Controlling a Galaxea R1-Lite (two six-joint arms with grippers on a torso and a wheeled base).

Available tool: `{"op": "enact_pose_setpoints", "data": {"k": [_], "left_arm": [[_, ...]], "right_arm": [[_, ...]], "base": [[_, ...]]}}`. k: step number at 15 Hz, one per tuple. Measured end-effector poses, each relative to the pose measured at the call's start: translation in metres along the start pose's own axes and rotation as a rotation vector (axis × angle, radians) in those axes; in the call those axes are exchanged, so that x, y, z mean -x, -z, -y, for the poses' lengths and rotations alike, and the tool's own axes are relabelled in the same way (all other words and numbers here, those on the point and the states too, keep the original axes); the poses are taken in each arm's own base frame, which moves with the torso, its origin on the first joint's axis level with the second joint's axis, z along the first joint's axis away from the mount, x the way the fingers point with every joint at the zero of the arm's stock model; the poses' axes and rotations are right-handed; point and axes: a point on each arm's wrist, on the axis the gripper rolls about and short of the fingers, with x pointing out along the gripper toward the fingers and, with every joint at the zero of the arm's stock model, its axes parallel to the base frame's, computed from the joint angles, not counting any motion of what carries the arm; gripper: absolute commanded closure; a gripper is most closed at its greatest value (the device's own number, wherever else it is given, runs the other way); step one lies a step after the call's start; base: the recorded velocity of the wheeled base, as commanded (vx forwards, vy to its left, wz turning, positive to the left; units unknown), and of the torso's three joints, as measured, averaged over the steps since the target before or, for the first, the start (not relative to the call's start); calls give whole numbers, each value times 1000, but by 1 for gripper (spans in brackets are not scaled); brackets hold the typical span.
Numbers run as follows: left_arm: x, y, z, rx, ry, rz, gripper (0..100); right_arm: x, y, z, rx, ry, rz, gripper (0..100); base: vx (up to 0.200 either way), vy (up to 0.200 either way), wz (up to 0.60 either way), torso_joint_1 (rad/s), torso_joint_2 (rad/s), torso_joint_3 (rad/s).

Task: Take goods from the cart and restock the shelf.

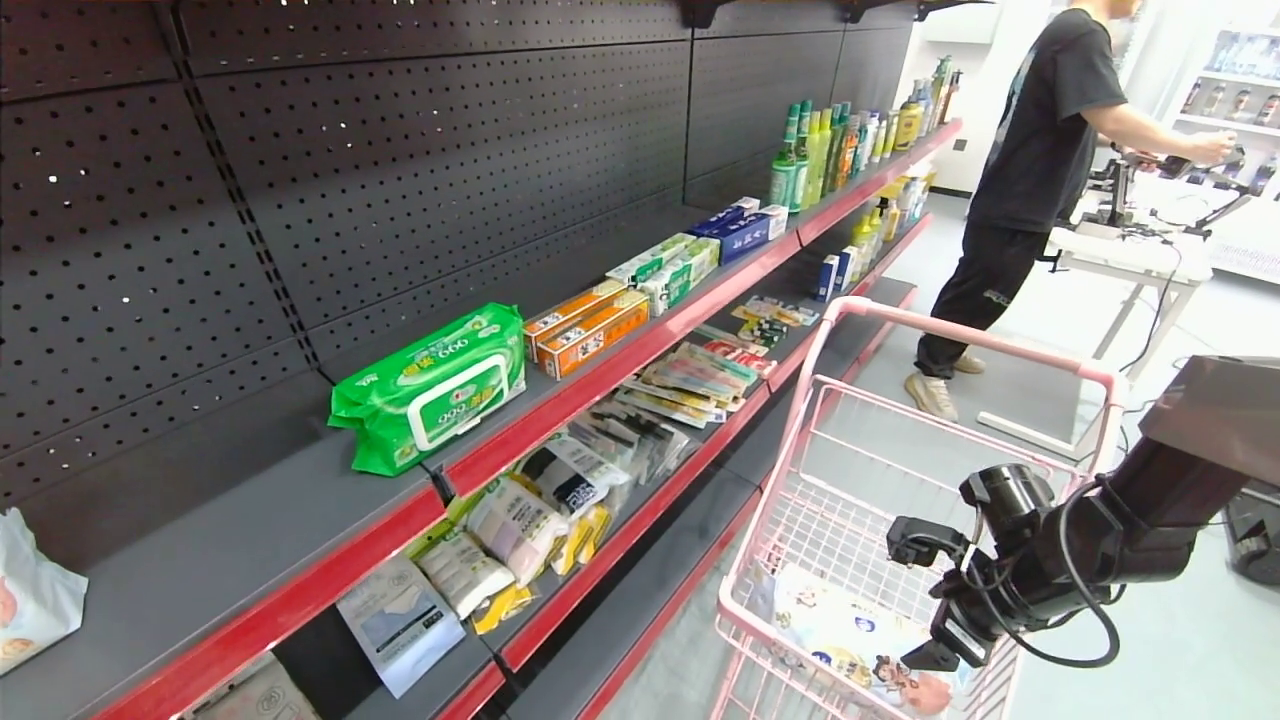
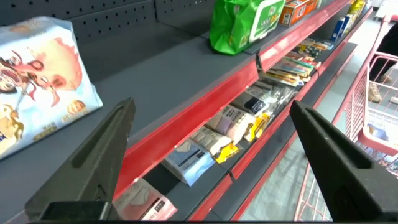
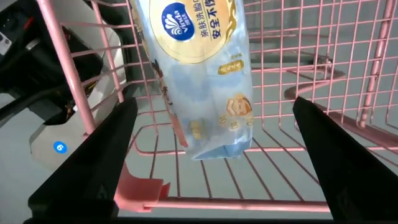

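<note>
Pink wire forms the cart (image 1: 960, 340), which stands just beside the shelf (image 1: 200, 560), on the robot's right. On the cart's floor, toward its near end, a pale blue pack (image 1: 850, 640) with a cartoon figure printed on it lies flat. The right gripper (image 1: 915, 600) hangs over this pack with its fingers spread wide. From the right wrist the same gripper (image 3: 214, 107) has one finger on either side of the pack (image 3: 199, 74), neither touching it, so it grasps nothing. The wire of the cart (image 3: 249, 202) shows beneath and around the pack.

Over on the robot's left, the left gripper (image 2: 211, 107) hovers above the red front edge of the shelf's top board (image 2: 161, 68), its fingers likewise parted with nothing between them. Near it, at the near end of that board, a second pale blue pack (image 2: 37, 81) sits close to the perforated back panel; the head camera catches this second pack (image 1: 30, 590) at the picture's left edge. Farther along the same board lies a green pack (image 1: 435, 385), also seen from the left wrist (image 2: 242, 25). Beyond it come orange boxes (image 1: 585, 330), and bottles (image 1: 815, 150) stand at the far end. On the board below, sachets (image 1: 520, 530) lie in an overlapping row
</note>
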Motion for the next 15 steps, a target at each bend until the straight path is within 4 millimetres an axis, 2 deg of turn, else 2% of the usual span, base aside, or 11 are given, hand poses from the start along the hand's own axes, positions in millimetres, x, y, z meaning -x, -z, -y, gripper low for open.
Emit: {"op": "enact_pose_setpoints", "data": {"k": [8,11,15], "left_arm": [[0,0,0,0,0,1,0],[0,0,0,0,0,1,0],[0,0,0,0,0,0,0]], "right_arm": [[4,12,-10,4,-49,-7,0],[1,9,-3,1,-41,13,0],[2,12,5,9,-27,19,0]], "base": [[0,0,0,-30,66,35],[0,0,0,-33,69,43],[0,0,0,-156,344,184]]}}
